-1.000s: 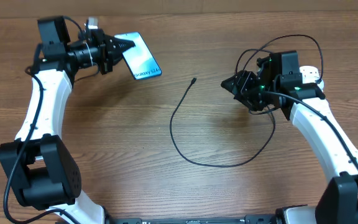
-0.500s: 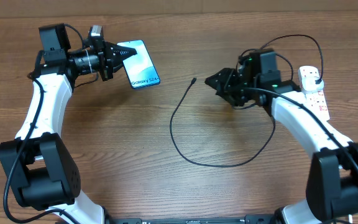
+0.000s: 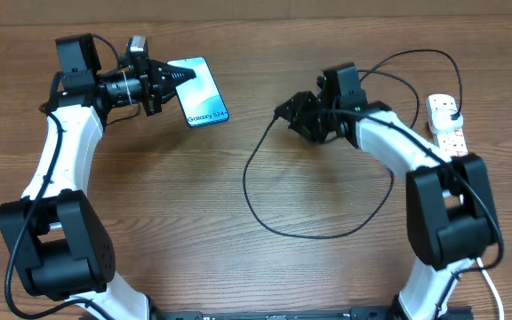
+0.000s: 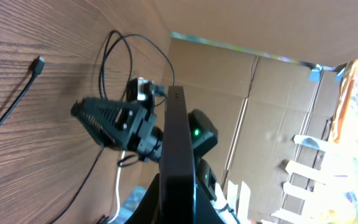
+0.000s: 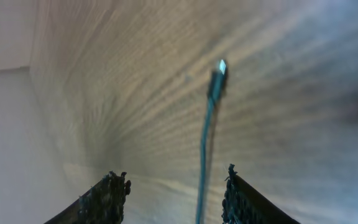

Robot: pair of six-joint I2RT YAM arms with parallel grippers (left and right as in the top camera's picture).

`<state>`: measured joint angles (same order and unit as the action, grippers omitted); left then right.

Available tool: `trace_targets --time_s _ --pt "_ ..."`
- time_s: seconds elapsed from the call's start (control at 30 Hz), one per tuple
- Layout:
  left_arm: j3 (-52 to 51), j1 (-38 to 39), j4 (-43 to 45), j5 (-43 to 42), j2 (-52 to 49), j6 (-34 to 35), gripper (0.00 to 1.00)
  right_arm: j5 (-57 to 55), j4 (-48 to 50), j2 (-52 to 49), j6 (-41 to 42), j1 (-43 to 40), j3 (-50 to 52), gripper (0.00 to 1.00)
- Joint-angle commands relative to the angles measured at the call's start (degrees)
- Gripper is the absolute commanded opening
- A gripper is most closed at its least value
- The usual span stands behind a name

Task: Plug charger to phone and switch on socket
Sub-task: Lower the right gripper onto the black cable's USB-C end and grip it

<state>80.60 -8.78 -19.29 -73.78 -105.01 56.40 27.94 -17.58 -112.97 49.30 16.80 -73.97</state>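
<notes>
While the left end effector (image 3: 169, 78) is clenched on the phone (image 3: 201, 93), it holds that phone above the far left part of the bench (image 3: 149, 204), gripping it by one short end. From overhead the light blue screen faces up and the words "Galaxy S24" can be read near the free end. In the left wrist view the phone appears edge-on, a thin dark slab rising from between the jaws, with cardboard panels (image 4: 278, 112) behind it.

Across the bench, the right end effector (image 3: 284, 111) is low over the wood near the middle, pointing toward the left arm. Its jaws stand apart and grasp nothing. In the right wrist view the two ribbed fingers (image 5: 107, 198) frame the bottom edge, and the charger (image 3: 246, 182) runs up between them, nearer the one on the right of that picture and touching neither as far as can be seen. The connector tip (image 5: 219, 70) lies flat on the bench just ahead of the fingers.

From that tip the thin black cable curves toward the near edge, sweeps in a wide loop on the bench and climbs back under the right arm. A further stretch arcs over that arm toward the socket (image 3: 447, 129), which lies at the far right, well apart from the phone. Its switches are too small to read.
</notes>
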Motion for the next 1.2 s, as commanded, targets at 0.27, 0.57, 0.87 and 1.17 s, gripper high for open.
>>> trace_targets --time_s 0.27,0.57,0.87,1.17 --pt "0.3 -0.2 0.0 -2.3 1.2 -1.4 0.04 -3.5 -0.3 -8.2 0.4 2.6 -5.9 0.49" --pt "0.3 -0.2 0.0 -2.3 1.2 -1.4 0.04 -4.3 2.1 -11.8 0.7 3.8 -5.9 0.49" --pt "0.3 -0.2 0.0 -2.3 1.2 -1.4 0.04 -5.0 1.4 -12.3 0.4 3.8 -5.9 0.49" --pt "0.3 -0.1 -0.2 -2.3 1.2 -1.3 0.04 -5.1 1.0 -12.5 0.2 3.8 -5.9 0.49"
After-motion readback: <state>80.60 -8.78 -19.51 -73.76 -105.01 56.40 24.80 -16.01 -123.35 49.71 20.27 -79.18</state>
